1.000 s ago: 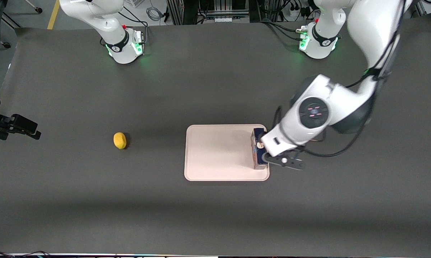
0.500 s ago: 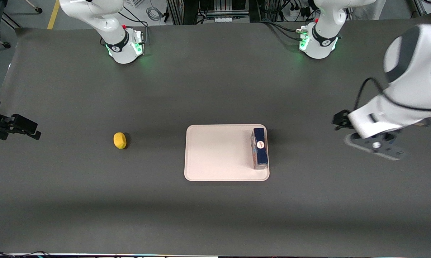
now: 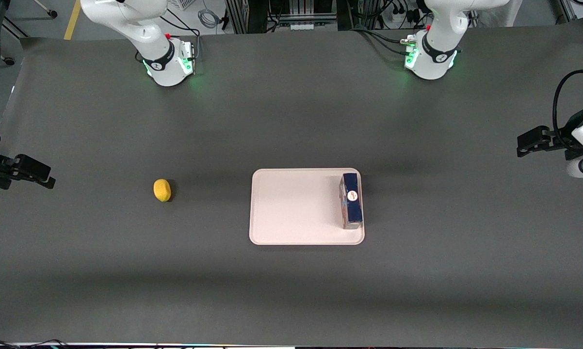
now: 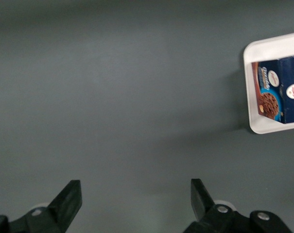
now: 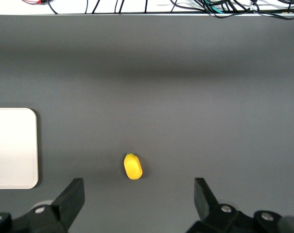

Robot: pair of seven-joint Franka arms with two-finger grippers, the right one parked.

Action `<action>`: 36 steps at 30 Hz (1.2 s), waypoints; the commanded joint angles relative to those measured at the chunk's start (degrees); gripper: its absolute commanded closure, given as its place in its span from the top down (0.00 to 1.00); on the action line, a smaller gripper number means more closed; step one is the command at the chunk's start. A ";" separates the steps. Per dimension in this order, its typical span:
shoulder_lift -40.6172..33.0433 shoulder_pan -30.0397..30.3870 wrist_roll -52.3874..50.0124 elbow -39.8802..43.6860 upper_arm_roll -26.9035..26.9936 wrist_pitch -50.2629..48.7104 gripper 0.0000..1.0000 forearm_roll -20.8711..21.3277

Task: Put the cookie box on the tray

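The dark-blue cookie box (image 3: 351, 201) stands on its long narrow side on the pale pinkish-cream tray (image 3: 296, 206), along the tray's edge toward the working arm's end of the table. The left wrist view shows the cookie box (image 4: 278, 94) with its brown cookie picture facing sideways, resting on the tray (image 4: 263, 48). The left arm's gripper (image 3: 524, 144) hangs far from the tray, at the working arm's end of the table. That gripper (image 4: 135, 194) is open, with only bare dark mat between its fingers (image 4: 71, 196).
A small yellow rounded object (image 3: 162, 189) sits on the dark mat toward the parked arm's end, apart from the tray. The right wrist view shows the same yellow object (image 5: 132, 166) and one end of the tray (image 5: 13, 145).
The left arm has pulled away from the tray toward its own end of the table. The cookie box, let go, stays where it was on the tray.
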 commanded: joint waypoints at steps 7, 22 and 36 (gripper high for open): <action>-1.46 -1.56 -1.55 -7.14 1.16 7.28 1.00 -0.57; 0.12 -1.82 -1.64 -6.88 0.81 7.29 1.00 -0.74; 0.30 -1.21 -2.87 -6.87 0.81 5.44 1.00 -0.39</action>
